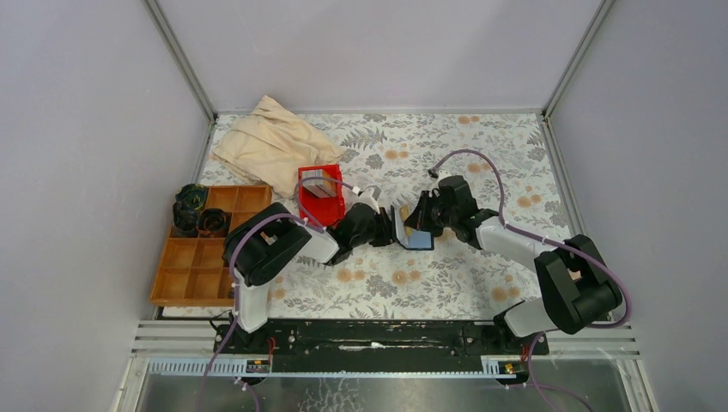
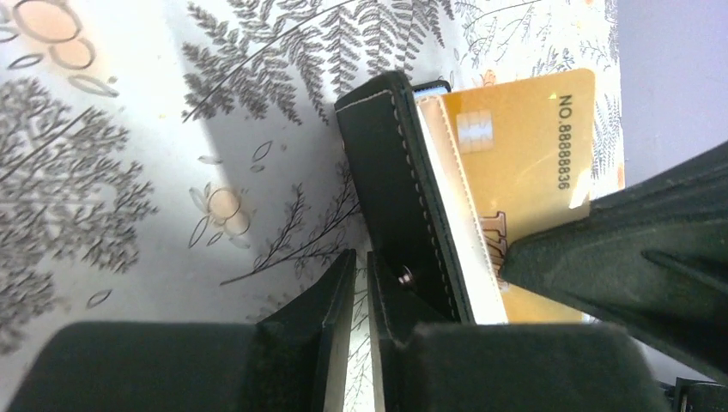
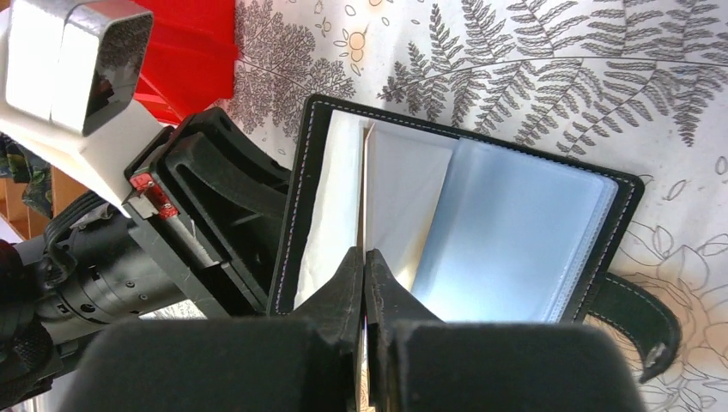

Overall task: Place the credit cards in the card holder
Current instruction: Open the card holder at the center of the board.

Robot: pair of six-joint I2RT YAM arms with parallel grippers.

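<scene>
You see plain lilac-grey walls (image 1: 378, 51) on three sides; metal corner posts (image 1: 182, 62); fern-print tablecloth (image 1: 515, 154) underneath; light bright, even.

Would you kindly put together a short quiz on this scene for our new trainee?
1. True or false: the wallet is open.
2. What does the right end effector pinch? A a pen; B a gold card; C a spoon.
3. Fill in: the bin on the table is ____ in colour.
Key: 1 true; 2 B; 3 red.
</scene>
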